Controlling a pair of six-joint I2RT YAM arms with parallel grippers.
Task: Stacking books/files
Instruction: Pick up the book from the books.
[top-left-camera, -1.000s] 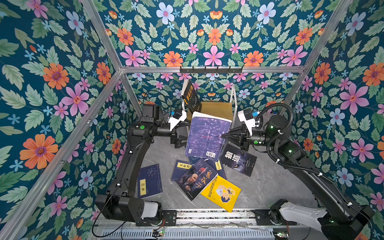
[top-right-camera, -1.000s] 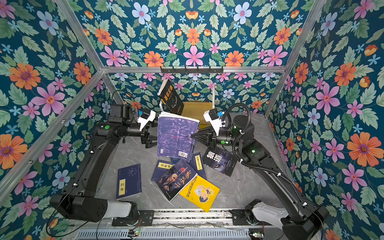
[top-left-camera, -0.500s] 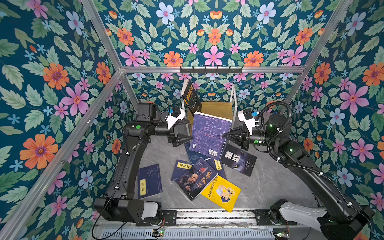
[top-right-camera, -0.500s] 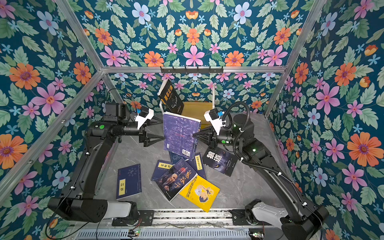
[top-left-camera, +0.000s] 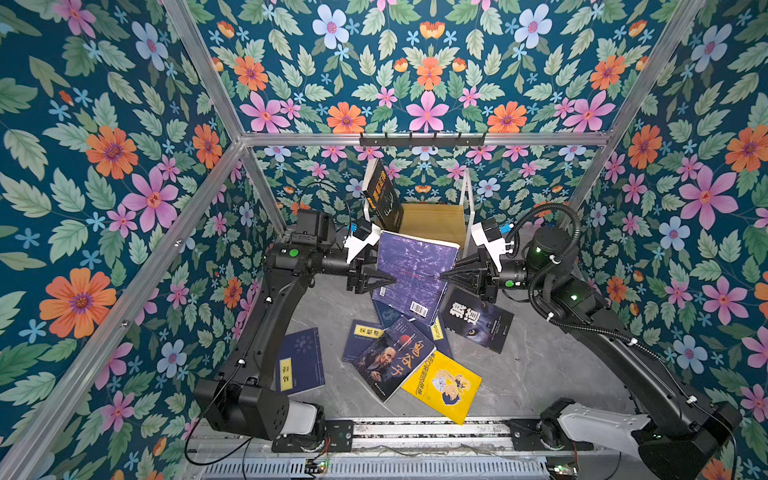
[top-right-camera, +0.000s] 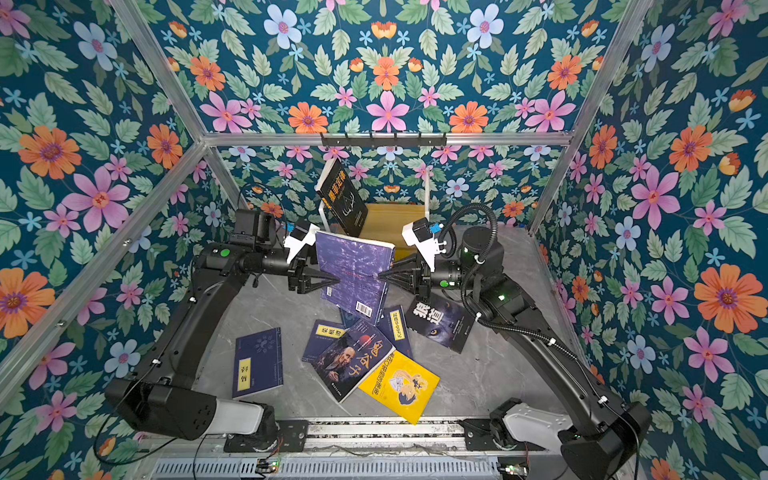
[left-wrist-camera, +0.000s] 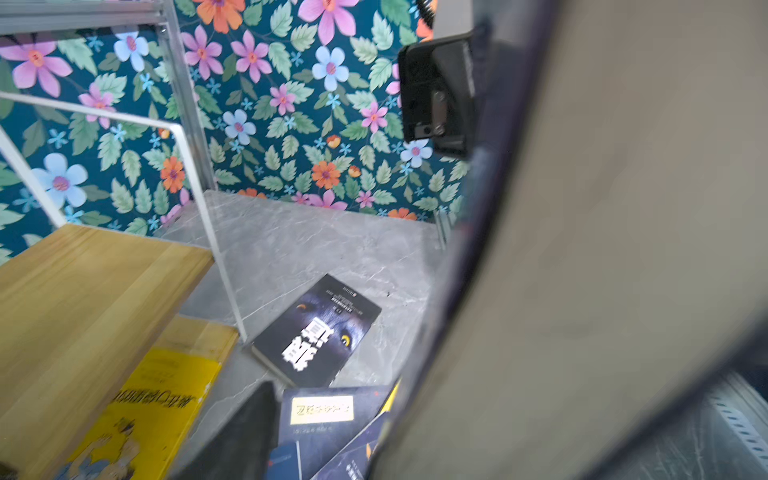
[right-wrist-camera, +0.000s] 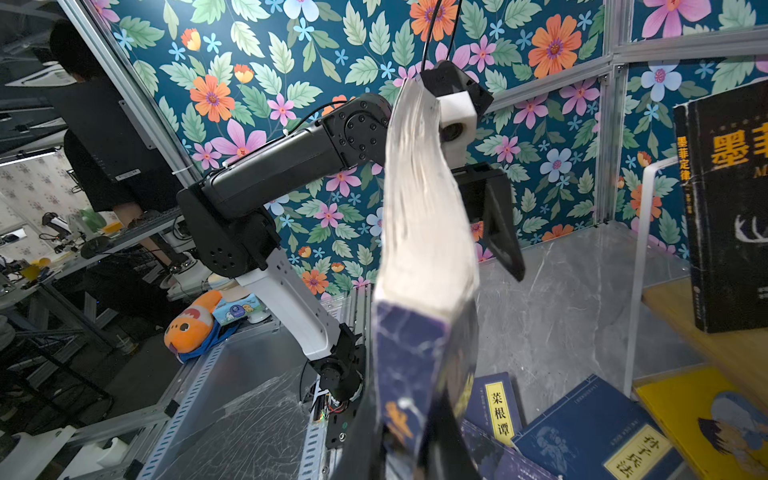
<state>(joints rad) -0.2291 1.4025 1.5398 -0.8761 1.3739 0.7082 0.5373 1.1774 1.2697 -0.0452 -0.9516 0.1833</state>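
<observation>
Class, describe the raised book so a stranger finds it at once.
Start at the wooden shelf at the back wall. In front of it, the right gripper pinches the purple marbled book by one edge. It alone hangs in the air; the other books lie flat or lean on the shelf.

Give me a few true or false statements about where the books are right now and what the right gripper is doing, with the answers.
1. The right gripper is shut on the purple book, holding it above the table. True.
2. A black book with yellow characters stands on the wooden shelf. True.
3. The yellow cartoon book lies on top of the black wolf-eyed book. False: they lie apart on the table.
4. The bearded-man book stands upright on the shelf. False: it lies flat on the table, beside the yellow cartoon book.
</observation>
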